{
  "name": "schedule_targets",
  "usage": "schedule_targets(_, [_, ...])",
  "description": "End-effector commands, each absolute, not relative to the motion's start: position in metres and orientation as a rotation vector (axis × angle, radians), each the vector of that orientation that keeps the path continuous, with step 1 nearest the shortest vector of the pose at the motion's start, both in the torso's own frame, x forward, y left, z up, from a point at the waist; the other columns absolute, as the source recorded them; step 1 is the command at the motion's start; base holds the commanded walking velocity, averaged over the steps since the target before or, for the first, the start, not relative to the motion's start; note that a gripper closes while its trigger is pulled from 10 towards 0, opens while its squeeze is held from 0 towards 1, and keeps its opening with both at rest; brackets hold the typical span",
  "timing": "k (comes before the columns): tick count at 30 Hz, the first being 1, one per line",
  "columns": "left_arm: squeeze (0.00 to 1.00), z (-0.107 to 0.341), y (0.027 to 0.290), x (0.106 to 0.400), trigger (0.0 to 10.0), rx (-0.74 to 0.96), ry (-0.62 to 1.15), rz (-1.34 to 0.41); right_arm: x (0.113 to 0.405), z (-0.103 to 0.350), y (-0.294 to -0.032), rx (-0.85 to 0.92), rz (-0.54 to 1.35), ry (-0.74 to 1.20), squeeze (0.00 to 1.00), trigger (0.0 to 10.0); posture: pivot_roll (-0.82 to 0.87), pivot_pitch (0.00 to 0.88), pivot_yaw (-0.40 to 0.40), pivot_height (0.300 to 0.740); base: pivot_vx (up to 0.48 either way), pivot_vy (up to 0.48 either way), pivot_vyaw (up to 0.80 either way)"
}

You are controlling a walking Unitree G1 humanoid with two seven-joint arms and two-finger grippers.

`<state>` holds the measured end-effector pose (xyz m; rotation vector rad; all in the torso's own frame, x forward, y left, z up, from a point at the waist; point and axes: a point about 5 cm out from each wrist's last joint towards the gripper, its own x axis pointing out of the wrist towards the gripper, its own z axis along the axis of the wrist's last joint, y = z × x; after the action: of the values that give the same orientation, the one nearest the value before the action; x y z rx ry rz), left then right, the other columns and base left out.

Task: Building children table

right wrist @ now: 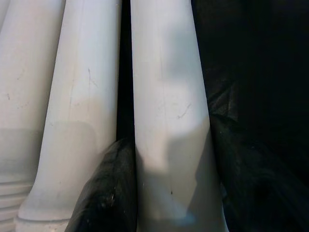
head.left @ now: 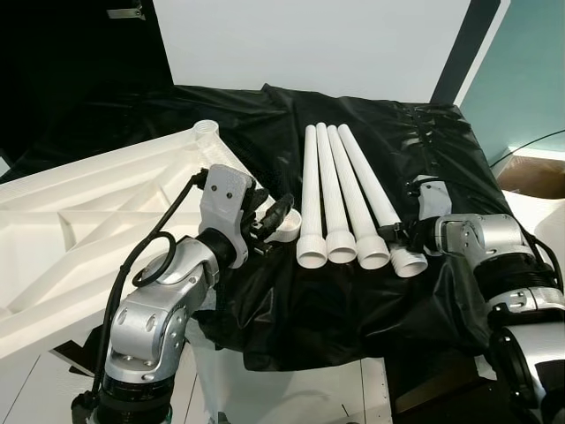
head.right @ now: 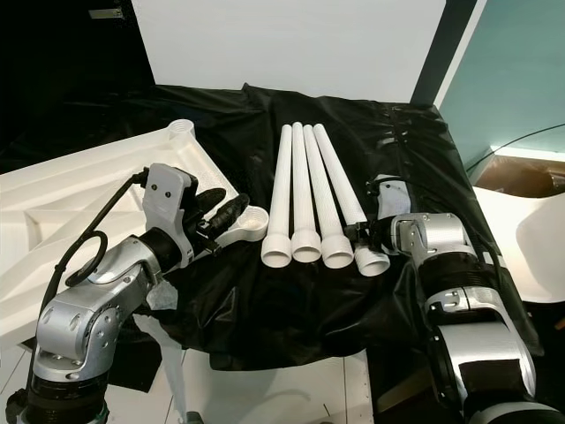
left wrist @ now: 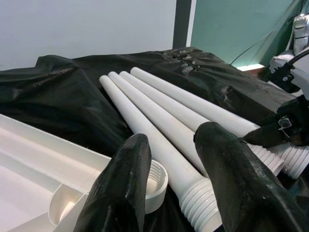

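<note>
four white table legs [head.left: 340,190] beside the upturned tabletop [head.left: 79,221], seemingly.

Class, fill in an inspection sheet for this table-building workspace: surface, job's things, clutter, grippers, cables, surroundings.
Surface: black sheet, wrinkled, draped over the work surface.
Job's things: four white table legs lying side by side, threaded ends toward the robot; white tabletop lying underside up on the robot's left, with a threaded leg socket at its near corner.
Clutter: nothing seen.
Grippers: left gripper open, hovering by the leg socket; right gripper with jaws either side of the rightmost leg near its threaded end.
Cables: black cable looping along the left arm.
Surroundings: white wall; teal panel on the right.
</note>
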<state>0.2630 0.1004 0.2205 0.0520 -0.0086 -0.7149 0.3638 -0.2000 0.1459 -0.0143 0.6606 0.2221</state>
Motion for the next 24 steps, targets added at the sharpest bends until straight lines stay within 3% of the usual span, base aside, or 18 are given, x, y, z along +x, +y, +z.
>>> schedule_targets(1, [0.0,0.222,0.101,0.263,10.0,0.058,-0.012,-0.665,0.354,0.121,-0.205,-0.015,0.18,0.756,0.0,0.0,0.09,0.062,-0.027,0.74,0.0,0.0,0.0])
schedule_targets(2, [0.0,0.222,0.101,0.262,10.0,0.06,-0.011,-0.663,0.356,0.125,-0.205,0.003,0.172,0.726,0.0,0.0,0.09,0.064,-0.026,0.74,0.0,0.0,0.0])
schedule_targets(3, [0.0,0.222,0.102,0.262,10.0,0.061,-0.008,-0.664,0.359,0.13,-0.204,0.022,0.164,0.678,0.0,3.7,0.09,0.066,-0.024,0.74,0.0,0.0,0.0])
schedule_targets(5, [0.0,0.222,0.102,0.261,10.0,0.062,-0.006,-0.666,0.361,0.136,-0.204,0.036,0.158,0.629,0.0,3.7,0.09,0.066,-0.024,0.74,0.0,0.0,0.0])
schedule_targets(6, [0.0,0.221,0.102,0.261,10.0,0.058,-0.005,-0.669,0.364,0.144,-0.204,0.08,0.135,0.567,0.0,10.0,0.09,0.071,-0.018,0.74,0.0,0.0,0.0])
schedule_targets(14, [0.0,0.218,0.101,0.269,10.0,0.004,-0.027,-0.659,0.37,0.177,-0.197,0.303,0.158,0.22,0.0,10.0,0.08,0.073,-0.001,0.74,0.0,0.0,0.0])
schedule_targets(24, [0.0,0.219,0.099,0.282,10.0,-0.064,-0.021,-0.675,0.366,0.182,-0.178,0.302,0.256,0.088,0.0,10.0,0.08,0.068,-0.001,0.74,0.0,0.0,0.0])
